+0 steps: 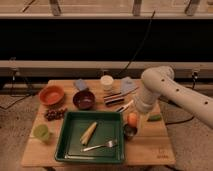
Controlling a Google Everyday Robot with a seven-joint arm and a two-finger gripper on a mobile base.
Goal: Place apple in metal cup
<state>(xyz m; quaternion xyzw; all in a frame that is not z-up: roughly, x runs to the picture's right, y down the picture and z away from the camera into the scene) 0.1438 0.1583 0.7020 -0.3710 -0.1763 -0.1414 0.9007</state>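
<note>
The apple (132, 119), small and orange-red, hangs just above the metal cup (129, 131), a short steel cylinder standing on the wooden table by the right edge of the green tray. My gripper (133, 117) reaches down from the white arm (155, 82) on the right and is shut on the apple, holding it directly over the cup's far rim. The arm's wrist hides most of the gripper body.
The green tray (67, 150) holds a yellow corn piece (89, 132) and a fork (100, 146). A long green vegetable (154, 118) lies right of the apple. Orange bowl (51, 94), dark red bowl (83, 99), white cup (106, 82), light green cup (41, 132), grapes (54, 114) and dark utensils (115, 98) stand around.
</note>
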